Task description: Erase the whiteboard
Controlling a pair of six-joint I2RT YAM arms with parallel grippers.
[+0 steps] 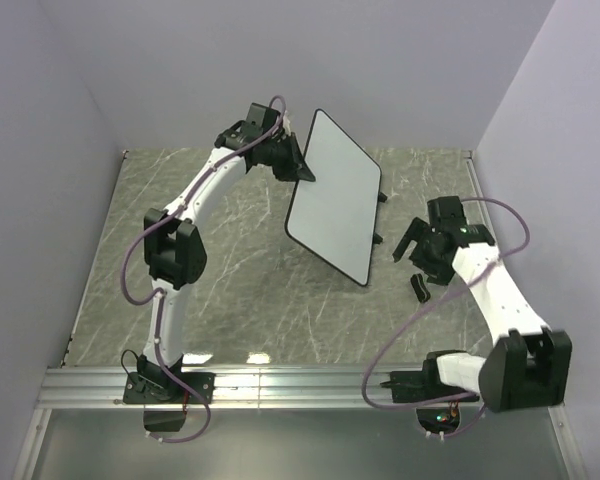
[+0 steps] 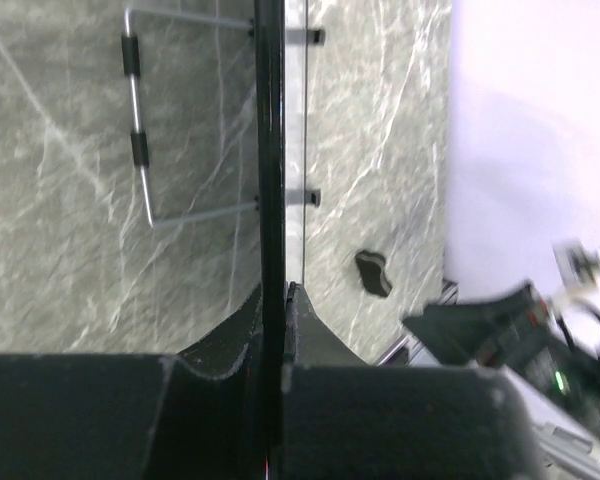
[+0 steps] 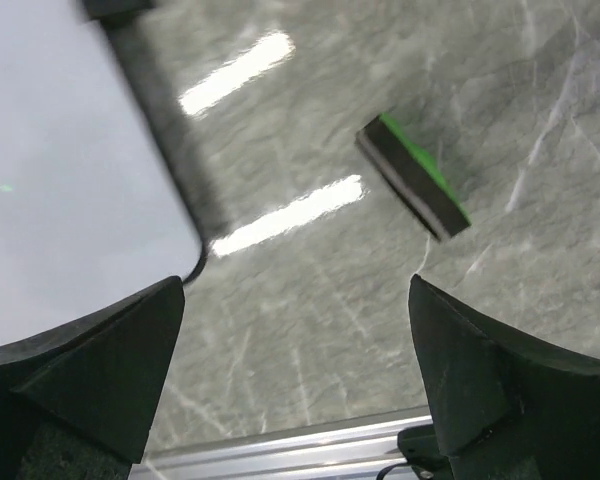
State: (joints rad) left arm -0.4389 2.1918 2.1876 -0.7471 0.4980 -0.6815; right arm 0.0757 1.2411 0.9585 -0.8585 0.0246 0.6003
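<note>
**A:** Gripper status?

**B:** Left gripper (image 2: 277, 300) is clamped on the whiteboard (image 1: 335, 195) at its left rim. The wrist view shows the board edge-on between the fingers. Right gripper (image 3: 300, 350) is spread wide, nothing in it.

**A:** Board position?

**B:** Mid-table (image 1: 230, 290), between the arms and tilted up. Its long axis runs far-left to near-right in the top view. The near corner sits close to the right gripper. Can't tell if that corner touches the table.

**A:** Eraser?

**B:** The eraser (image 3: 412, 177) lies flat on the table, right of the board's near corner and apart from it. It's just beside the right gripper, on the side toward the bases. The right arm is clearly nearer, and the left is tied up holding the board.

**A:** Alignment?

**B:** In the right wrist view the eraser is ahead and right of jaw centre. Its long axis runs diagonal to the jaw gap.

**A:** Next move?

**B:** My read: shift right, roll the wrist so the jaws span the narrow side, then descend.
</note>
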